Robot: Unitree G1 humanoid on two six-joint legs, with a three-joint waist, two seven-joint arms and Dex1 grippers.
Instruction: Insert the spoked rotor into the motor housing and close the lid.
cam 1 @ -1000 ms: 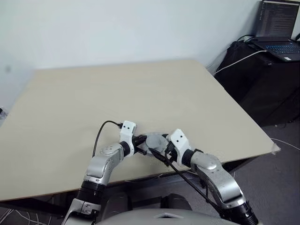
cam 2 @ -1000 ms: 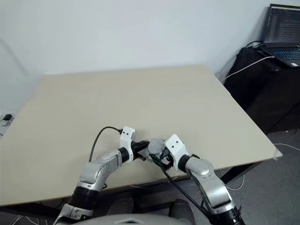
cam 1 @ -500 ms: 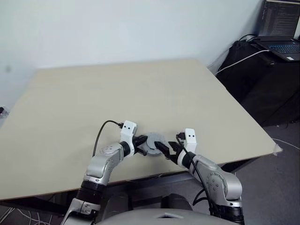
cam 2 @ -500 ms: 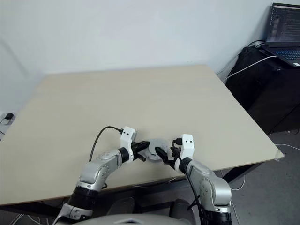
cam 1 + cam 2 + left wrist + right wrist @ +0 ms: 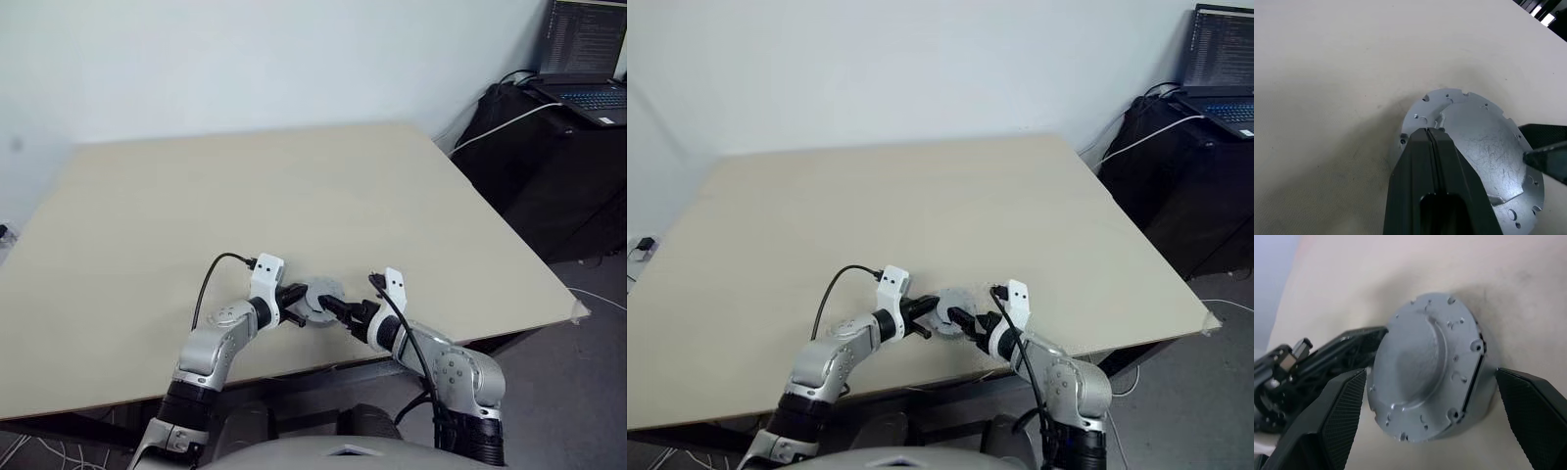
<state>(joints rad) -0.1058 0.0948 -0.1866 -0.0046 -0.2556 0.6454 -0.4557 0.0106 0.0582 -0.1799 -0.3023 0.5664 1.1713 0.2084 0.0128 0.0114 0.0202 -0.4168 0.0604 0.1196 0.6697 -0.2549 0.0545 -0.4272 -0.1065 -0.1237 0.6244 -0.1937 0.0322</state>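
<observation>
The lid shows its plain grey face with the raised middle and lies near the table's front edge. Under its rim, past a thin dark gap, the grey side wall of the motor housing shows; only the top is covered. The spoked rotor is hidden. My left gripper is shut, and its tips rest on the lid's left edge. My right gripper is open, with one finger on each side of the lid and apart from it.
The beige table stretches wide behind and to both sides of the lid. Its front edge runs just below the grippers. A laptop sits on a dark stand at the back right, off the table.
My right wrist has rolled over and its elbow has tucked in, so its open fingers now stand either side of the lid. The left gripper has kept still.
</observation>
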